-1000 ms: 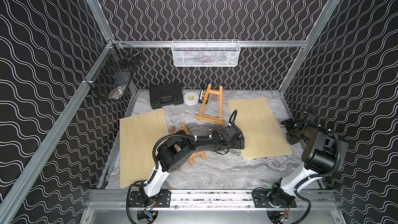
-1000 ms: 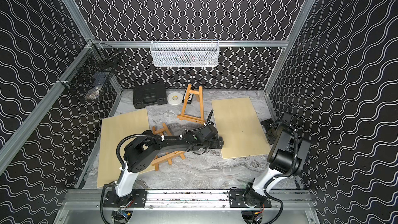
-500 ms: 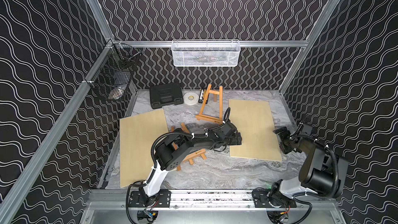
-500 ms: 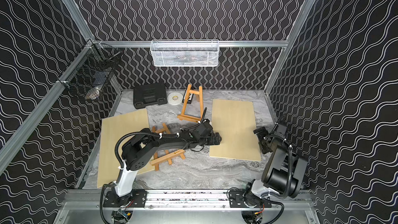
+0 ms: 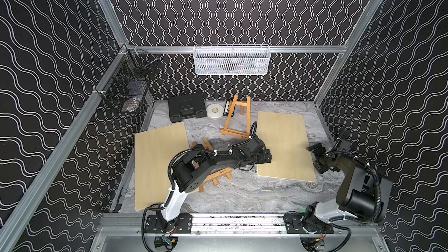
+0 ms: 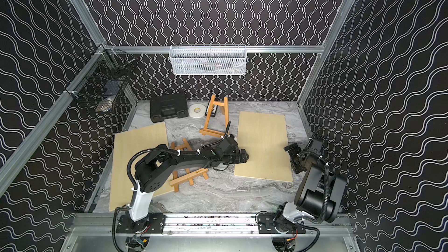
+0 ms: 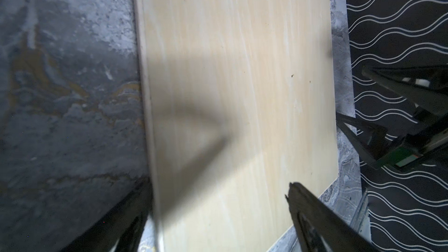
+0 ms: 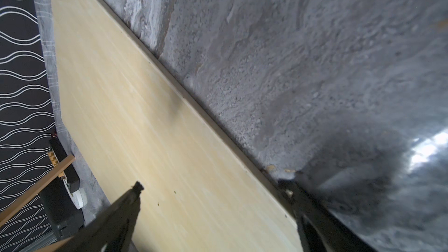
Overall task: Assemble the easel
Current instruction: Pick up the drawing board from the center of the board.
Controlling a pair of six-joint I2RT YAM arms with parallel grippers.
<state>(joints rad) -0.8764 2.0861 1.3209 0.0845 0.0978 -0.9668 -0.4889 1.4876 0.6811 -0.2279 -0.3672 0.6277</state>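
One small orange wooden easel [image 5: 236, 117] [image 6: 215, 117] stands upright at the back of the marble table. Another easel frame [image 5: 213, 178] [image 6: 189, 178] lies flat under my left arm. My left gripper [image 5: 265, 157] [image 6: 243, 160] is open at the left edge of the right pale wooden board [image 5: 282, 146] [image 6: 263, 141]. In the left wrist view the gripper [image 7: 218, 197] straddles that board's [image 7: 230, 93] edge. My right gripper [image 5: 317, 158] [image 8: 215, 190] is open at the same board's [image 8: 145, 129] right edge, holding nothing.
A second pale board [image 5: 157, 161] lies at the left, partly under the flat easel. A black case [image 5: 186, 106], a white tape roll [image 5: 214, 111] and a small dark box [image 5: 228, 110] sit along the back wall. Wire baskets [image 5: 231, 60] [image 5: 126, 88] hang above.
The right arm drew back a little along the right board's edge. That board turned from skewed to squarer. The left gripper shifted slightly along its left edge.
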